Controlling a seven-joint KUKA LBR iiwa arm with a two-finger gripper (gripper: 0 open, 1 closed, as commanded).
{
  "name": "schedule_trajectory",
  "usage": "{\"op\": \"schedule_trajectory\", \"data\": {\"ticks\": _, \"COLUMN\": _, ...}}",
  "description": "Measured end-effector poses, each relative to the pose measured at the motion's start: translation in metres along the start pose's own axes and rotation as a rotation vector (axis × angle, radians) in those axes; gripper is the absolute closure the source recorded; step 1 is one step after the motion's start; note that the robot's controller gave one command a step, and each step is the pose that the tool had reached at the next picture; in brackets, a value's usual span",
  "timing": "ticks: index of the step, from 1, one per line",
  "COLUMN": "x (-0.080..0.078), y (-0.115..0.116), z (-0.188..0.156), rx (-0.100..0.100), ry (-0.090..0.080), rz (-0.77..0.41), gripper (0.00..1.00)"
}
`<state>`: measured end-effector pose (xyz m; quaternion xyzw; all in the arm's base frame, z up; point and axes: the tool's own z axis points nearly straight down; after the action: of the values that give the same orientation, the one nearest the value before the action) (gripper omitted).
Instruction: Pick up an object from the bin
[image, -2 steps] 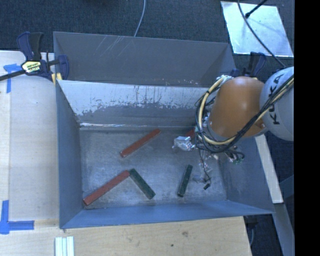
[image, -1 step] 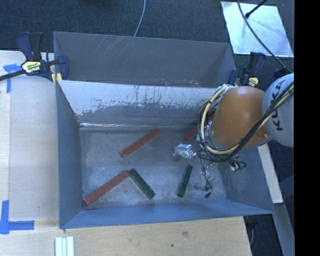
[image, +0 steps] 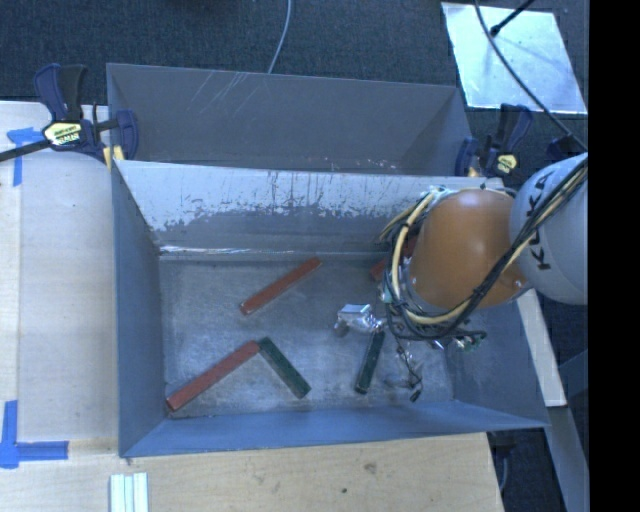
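The hand (image: 396, 346) sits low over the right side of the grey bin (image: 138, 300), tucked under the arm's orange wrist cover (image: 462, 248); I cannot tell whether it is open or closed, or holding anything. A dark slim stick (image: 368, 363) lies just at its left. Further left lie a dark green bar (image: 285, 367) and two red-brown bars (image: 212, 375), well apart from the hand.

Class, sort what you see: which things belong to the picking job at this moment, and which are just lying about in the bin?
In the job:
- gripper
- bin
- dark stick, right beside the gripper
- silver piece, close by

Lying about:
- upper brown bar
- lower brown bar
- green bar, meeting the lower brown bar's end
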<state>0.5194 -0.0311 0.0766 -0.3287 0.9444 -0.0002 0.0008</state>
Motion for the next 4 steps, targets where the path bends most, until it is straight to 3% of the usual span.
{"op": "schedule_trajectory", "data": {"ticks": 1, "x": 0.019, "y": 0.004, "z": 0.006, "rx": 0.000, "ry": 0.000, "rz": 0.080, "gripper": 1.00}}
{"op": "schedule_trajectory", "data": {"ticks": 4, "x": 0.020, "y": 0.006, "z": -0.012, "rx": -0.005, "ry": 0.005, "rz": 0.080, "gripper": 1.00}}
